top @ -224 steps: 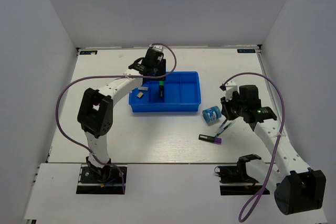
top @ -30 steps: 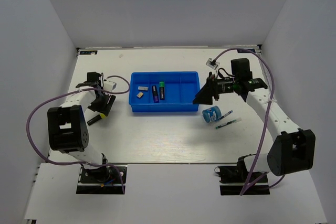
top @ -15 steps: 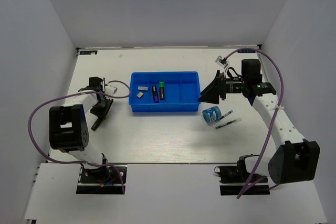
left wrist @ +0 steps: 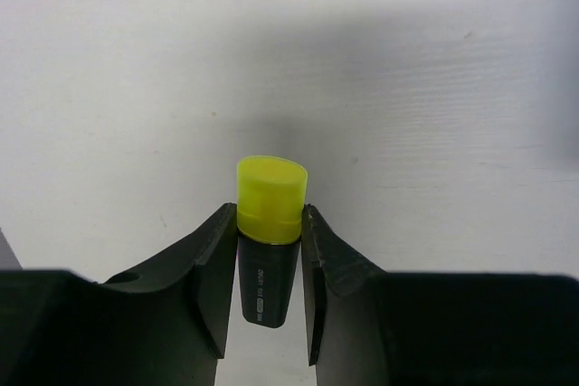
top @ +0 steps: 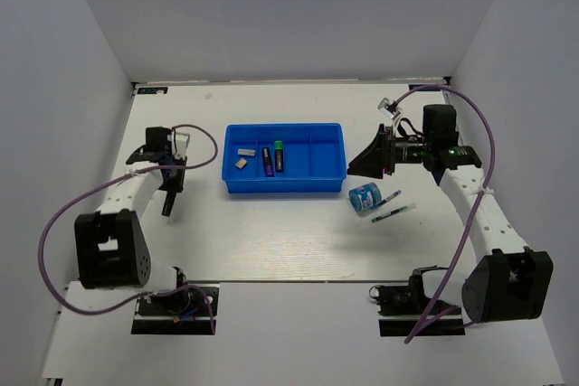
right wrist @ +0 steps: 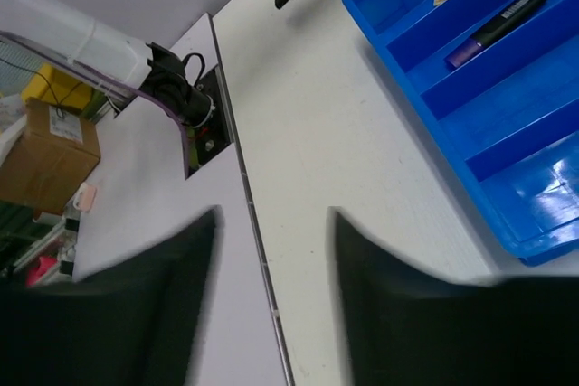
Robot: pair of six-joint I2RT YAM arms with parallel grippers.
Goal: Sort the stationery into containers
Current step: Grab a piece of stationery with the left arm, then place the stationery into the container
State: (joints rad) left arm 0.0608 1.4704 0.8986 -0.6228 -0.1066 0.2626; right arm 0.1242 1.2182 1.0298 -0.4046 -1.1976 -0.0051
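The blue tray (top: 286, 187) lies mid-table. It holds two grey erasers (top: 242, 157) in its left compartment, a purple-ended marker (top: 266, 162) and a green-ended marker (top: 279, 155). My left gripper (top: 170, 171) is left of the tray and shut on a black marker with a yellow cap (left wrist: 270, 189), which hangs below it (top: 168, 200). My right gripper (top: 362, 164) is open and empty, raised by the tray's right end. The tape roll (top: 365, 197) and two thin pens (top: 390, 205) lie below it. In the right wrist view the tray (right wrist: 543, 223) and purple marker (right wrist: 496, 20) show.
White walls close the table on three sides. The arm bases stand at the near edge. The left arm's purple cable loops over the left side; the right arm's cable arcs over the right side.
My left gripper has moved down and to the left and closed on the yellow-capped marker. My right gripper has risen and opened.
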